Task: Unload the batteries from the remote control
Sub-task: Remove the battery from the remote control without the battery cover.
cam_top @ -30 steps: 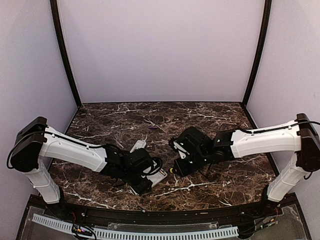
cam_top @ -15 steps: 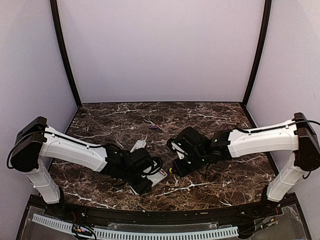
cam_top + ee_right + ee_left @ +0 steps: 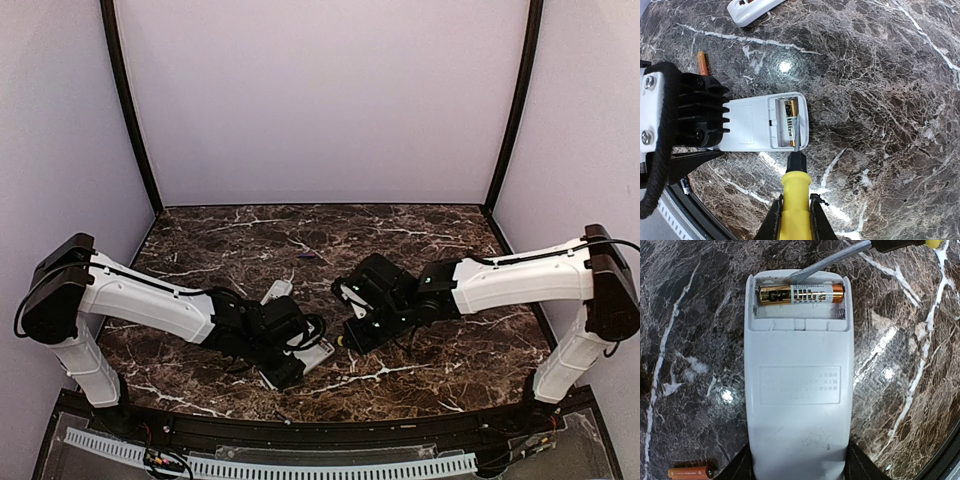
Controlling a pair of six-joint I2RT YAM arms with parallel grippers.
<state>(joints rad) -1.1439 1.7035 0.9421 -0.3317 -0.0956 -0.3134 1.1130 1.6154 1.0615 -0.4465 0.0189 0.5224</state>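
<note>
The white remote control (image 3: 799, 390) lies back up on the marble, its battery bay uncovered. One orange battery (image 3: 801, 294) sits in the bay. My left gripper (image 3: 799, 464) is shut on the remote's near end, with a finger against each side. My right gripper (image 3: 796, 220) is shut on the yellow handle of a screwdriver (image 3: 796, 197). Its blade tip (image 3: 796, 134) is inside the bay beside the battery (image 3: 790, 112). A loose orange battery (image 3: 690, 472) lies on the table left of the remote, also seen in the right wrist view (image 3: 702, 62).
A second white remote (image 3: 752, 9) lies farther back, seen in the top view (image 3: 277, 292) behind the left arm. A small purple object (image 3: 306, 256) lies mid-table. Both arms meet at the table's near middle, and the walls stand at the back and sides.
The right arm has shifted slightly left, bringing the screwdriver closer into the remote. The left arm and the remote have not moved.
</note>
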